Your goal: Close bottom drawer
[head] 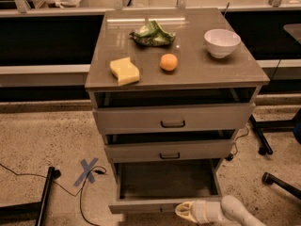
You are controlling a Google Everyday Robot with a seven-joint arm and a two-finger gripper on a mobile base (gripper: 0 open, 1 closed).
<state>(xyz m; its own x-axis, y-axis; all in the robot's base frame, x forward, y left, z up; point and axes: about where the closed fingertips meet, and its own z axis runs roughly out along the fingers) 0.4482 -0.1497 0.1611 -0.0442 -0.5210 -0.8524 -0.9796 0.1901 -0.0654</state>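
The bottom drawer (167,180) of the grey cabinet is pulled far out, showing its wide shallow empty tray and its narrow front panel (141,205) at the lower edge of the view. My gripper (184,212), pale and cream-coloured, comes in from the lower right and sits right at the front panel near its centre. The small handle is visible just left of it. The middle drawer (168,151) and the tall-fronted top drawer (172,118) stand slightly open above.
On the cabinet top lie a yellow sponge (124,70), an orange (169,62), a green crumpled bag (153,35) and a white bowl (222,42). Blue tape cross (87,170) and cables lie on the floor at left. Chair legs (263,140) stand at right.
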